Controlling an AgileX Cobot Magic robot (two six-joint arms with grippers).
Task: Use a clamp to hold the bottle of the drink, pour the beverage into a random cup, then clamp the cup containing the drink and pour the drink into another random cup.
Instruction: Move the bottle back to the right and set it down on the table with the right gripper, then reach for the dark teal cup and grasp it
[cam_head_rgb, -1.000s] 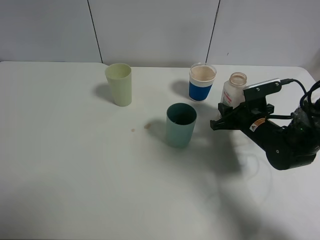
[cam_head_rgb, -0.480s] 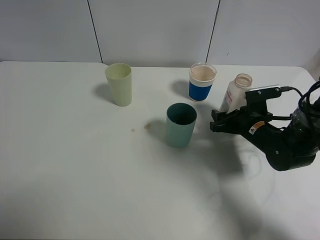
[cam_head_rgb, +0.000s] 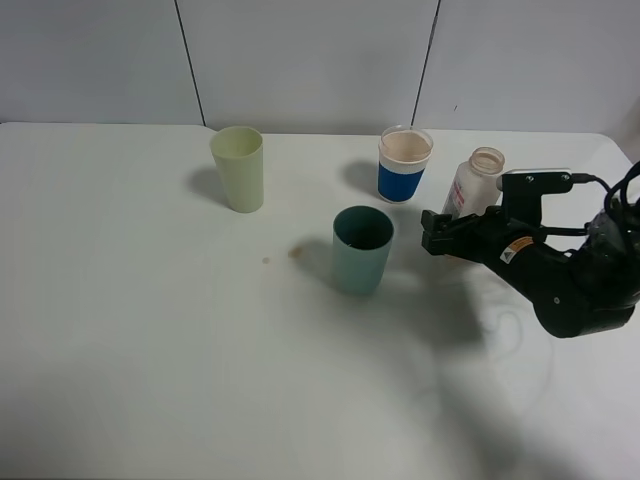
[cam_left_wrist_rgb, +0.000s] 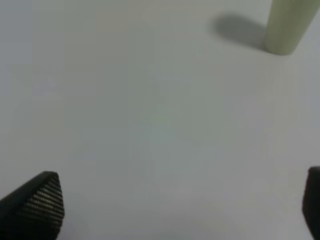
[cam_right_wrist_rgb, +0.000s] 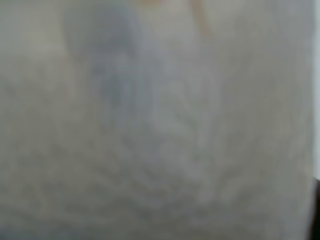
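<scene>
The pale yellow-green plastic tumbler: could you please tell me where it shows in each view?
Exterior high: the pale yellow-green plastic tumbler stands upright, left of centre, towards the back.
Left wrist: only its lower part, cut off at a picture corner.
Right wrist: blurred; not recognisable.
Shared landmark: its shadow on the white table.

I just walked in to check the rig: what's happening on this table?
The right gripper is right at the open bottle, next to the blue-banded cup; whether it grips the bottle isn't clear. The teal cup stands close by, the pale green cup farther off, both upright. The left gripper hangs open over the table, touching nothing.
</scene>
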